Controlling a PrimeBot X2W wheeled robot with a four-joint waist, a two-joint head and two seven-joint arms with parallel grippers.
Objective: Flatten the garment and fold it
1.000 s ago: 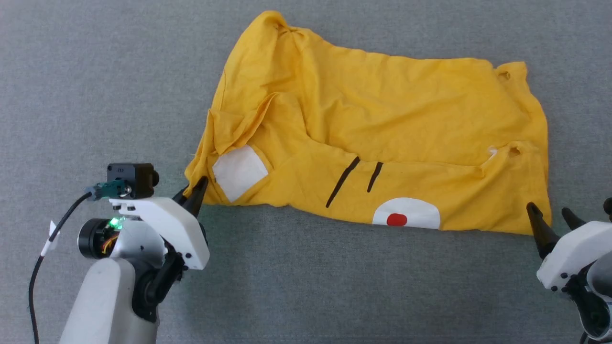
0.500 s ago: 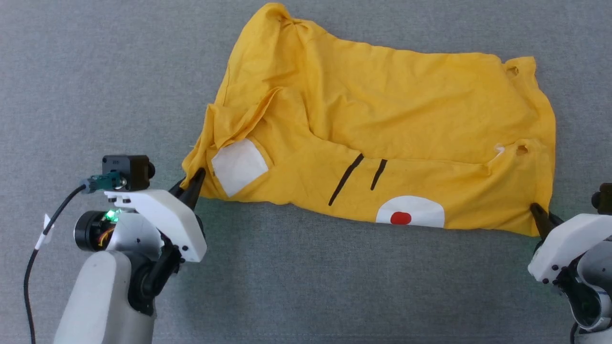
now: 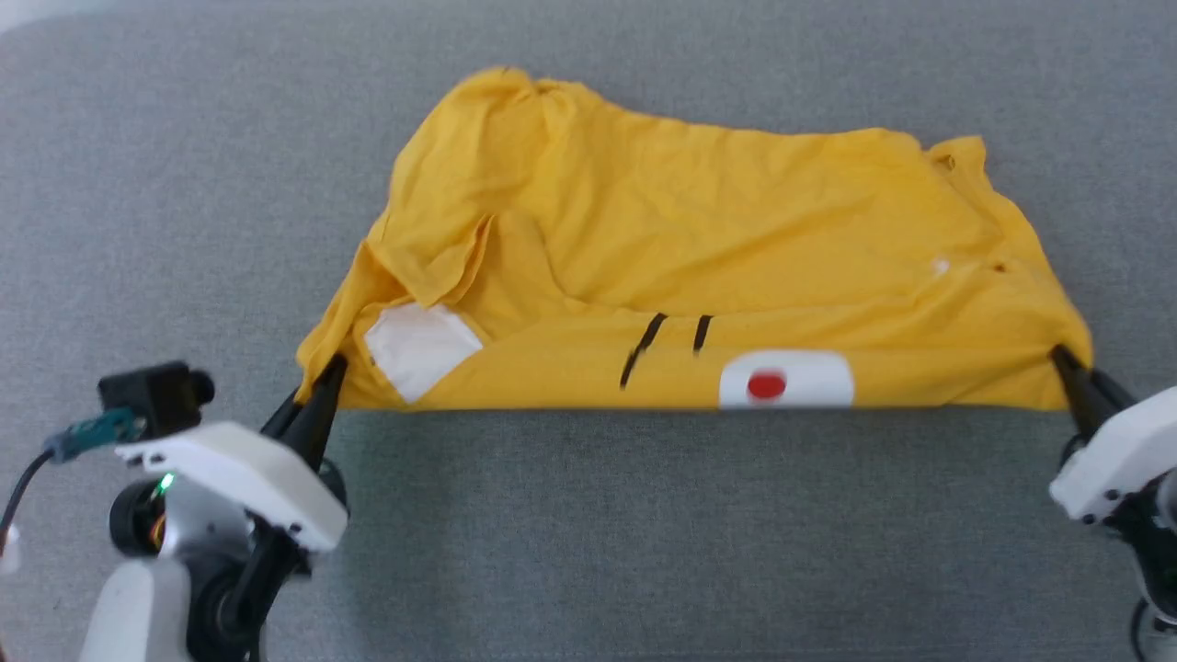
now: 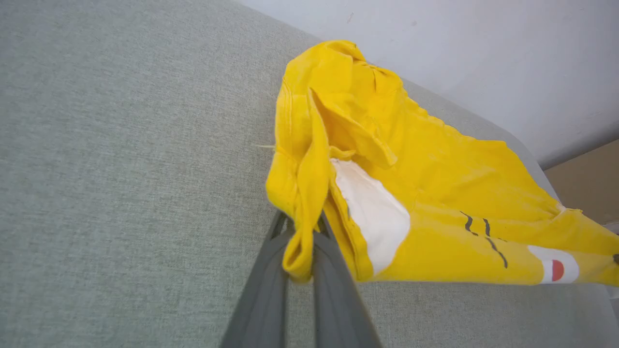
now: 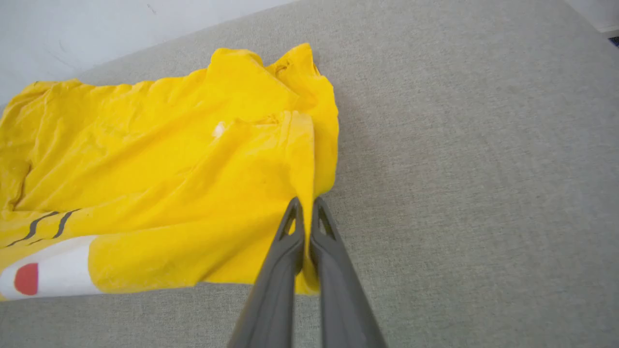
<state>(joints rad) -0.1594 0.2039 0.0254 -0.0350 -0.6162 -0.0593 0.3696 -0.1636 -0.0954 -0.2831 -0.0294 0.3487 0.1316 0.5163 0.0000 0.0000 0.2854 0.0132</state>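
Observation:
The yellow T-shirt (image 3: 699, 248) lies on the grey surface, its near edge lifted and pulled into a straight line. A white patch with a red dot (image 3: 783, 379) and two black stripes (image 3: 662, 336) show near that edge. My left gripper (image 3: 317, 391) is shut on the shirt's near left corner; in the left wrist view a fold of cloth (image 4: 300, 232) is pinched between the fingers (image 4: 261, 295). At the near right corner my right gripper (image 3: 1071, 368) is shut on the fabric, with the shirt (image 5: 169, 159) spreading left of my gripper (image 5: 305, 212).
Grey fabric surface (image 3: 644, 533) runs all around the shirt. A pale wall (image 4: 483, 58) rises behind its far edge, and a strip of brown floor (image 4: 587, 179) shows beyond the surface's corner.
Both grippers have lifted the shirt's near corners and moved apart, stretching the near edge taut. The right gripper went from open beside the corner to shut on it. The head camera shifted too.

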